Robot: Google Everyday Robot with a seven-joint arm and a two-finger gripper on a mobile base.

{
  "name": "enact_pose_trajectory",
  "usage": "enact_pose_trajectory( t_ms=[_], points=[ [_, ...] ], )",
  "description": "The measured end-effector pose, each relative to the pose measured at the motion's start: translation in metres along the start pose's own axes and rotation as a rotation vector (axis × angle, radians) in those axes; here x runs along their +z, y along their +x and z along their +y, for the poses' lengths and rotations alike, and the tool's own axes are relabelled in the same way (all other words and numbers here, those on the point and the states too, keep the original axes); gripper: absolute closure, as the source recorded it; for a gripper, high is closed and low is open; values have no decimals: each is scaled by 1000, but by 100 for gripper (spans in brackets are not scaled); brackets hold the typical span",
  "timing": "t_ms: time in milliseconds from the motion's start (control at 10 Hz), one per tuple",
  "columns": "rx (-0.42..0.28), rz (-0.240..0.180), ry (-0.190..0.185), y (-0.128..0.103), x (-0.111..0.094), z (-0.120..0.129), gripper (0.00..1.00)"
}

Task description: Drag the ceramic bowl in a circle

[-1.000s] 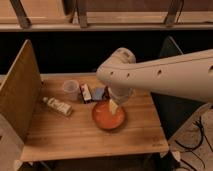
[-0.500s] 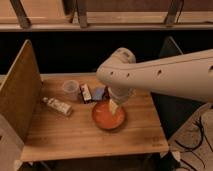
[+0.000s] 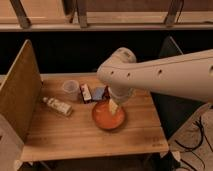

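The ceramic bowl (image 3: pixel 107 117) is a round, shallow, orange-red bowl on the wooden table (image 3: pixel 75 135), right of its middle. My gripper (image 3: pixel 113 106) comes down from the large white arm (image 3: pixel 160 75) and hovers well above the bowl's far rim. The arm's wrist hides the back edge of the bowl.
A clear plastic cup (image 3: pixel 70 89) stands left of the bowl. A small red-and-white packet (image 3: pixel 86 93) and a dark blue packet (image 3: pixel 98 93) lie behind the bowl. A white bottle (image 3: pixel 57 106) lies on its side at the left. A wooden side panel (image 3: pixel 20 90) bounds the table's left edge.
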Motion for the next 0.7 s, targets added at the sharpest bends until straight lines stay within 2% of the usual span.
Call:
enact_pose_trajectory(
  t_ms=[100,300,600,700],
  points=[
    [29,-13,-26,1,1,-3,28],
    [142,-57,-100,9,2,-22,28],
    [235,-79,-168,21,9,-40,28],
    [266,-77,-179,27,12,-47,28]
  ],
)
